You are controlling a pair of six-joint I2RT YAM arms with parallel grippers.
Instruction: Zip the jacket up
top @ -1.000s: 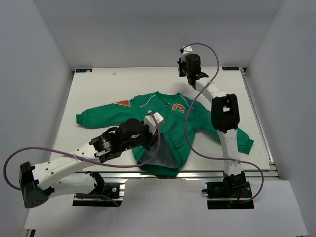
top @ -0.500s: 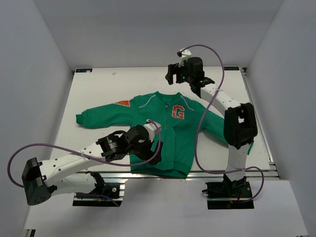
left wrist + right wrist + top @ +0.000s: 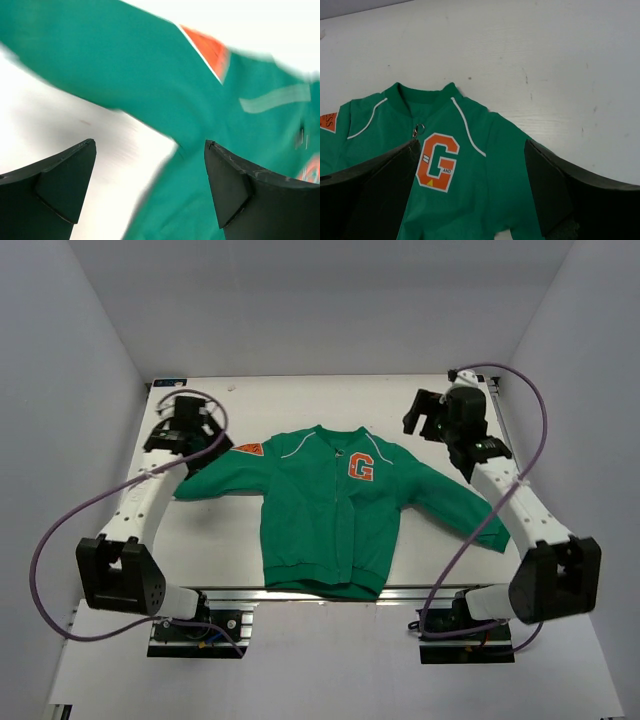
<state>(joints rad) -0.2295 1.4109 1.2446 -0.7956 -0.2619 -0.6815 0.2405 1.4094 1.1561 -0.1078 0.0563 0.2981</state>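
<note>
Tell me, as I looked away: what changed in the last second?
The left gripper left the jacket's hem and swung out toward its sleeve; the right gripper swung right, away from the collar. The lifted front panel now lies flat. The jacket stayed put.

The jacket (image 3: 485,170) carries a big orange "G" (image 3: 438,161) with tiny "AND" inside it; its sleeve patch (image 3: 327,121) shows "SS".

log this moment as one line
small green zip-front fabric jacket flat, front closed, zip pull at collar | left end effector open over sleeve | right end effector open over white table
</note>
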